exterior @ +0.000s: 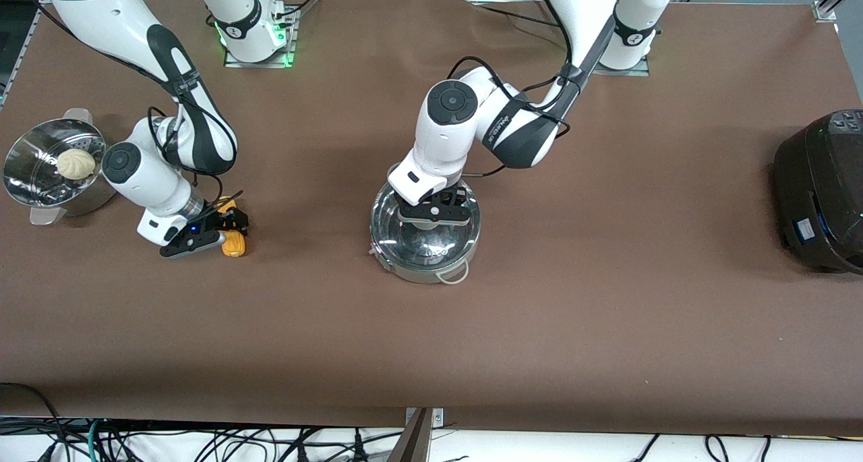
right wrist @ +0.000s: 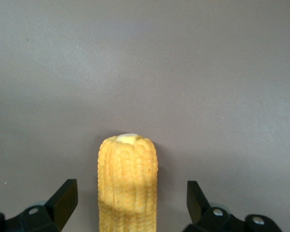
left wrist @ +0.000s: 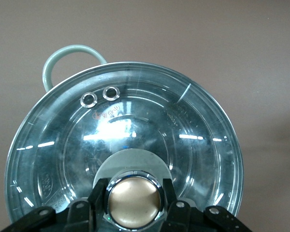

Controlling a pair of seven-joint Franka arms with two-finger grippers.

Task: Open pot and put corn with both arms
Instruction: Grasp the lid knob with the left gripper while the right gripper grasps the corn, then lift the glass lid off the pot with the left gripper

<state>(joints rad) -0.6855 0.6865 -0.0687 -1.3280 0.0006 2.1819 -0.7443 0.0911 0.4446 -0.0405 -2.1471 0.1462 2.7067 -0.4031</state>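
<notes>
- One flat table [exterior: 607, 300] covered in matte brown material carries everything.
- Two white jointed robot arms with black joints reach down from bases along its top edge.
- One big black cooker [exterior: 822, 192], rounded and glossy, sits at the left arm's end of the table.
- One shallow round shiny steel pot [exterior: 425, 236] stands near the table's middle; one thin pale loop handle [left wrist: 67, 60] sticks out at its rim nearest the front camera.
- One clear domed glass lid [left wrist: 183, 140] lies on the pot, with two small metal-ringed vent holes and one smooth round tan knob [left wrist: 135, 202].
- One perforated steel steamer basket [exterior: 47, 162] at the right arm's end holds one round white pleated bun [exterior: 75, 164].
- One yellow-orange corn cob [right wrist: 128, 183], husk-free and bumpy with kernel rows, lies on the table between the basket and the pot.
- The left gripper [left wrist: 135, 205] is down on the lid, its black fingers pressed against both sides of the knob.
- The right gripper [right wrist: 130, 203] is low over the corn, its fingers spread wide on either side of the cob and clear of it.
</notes>
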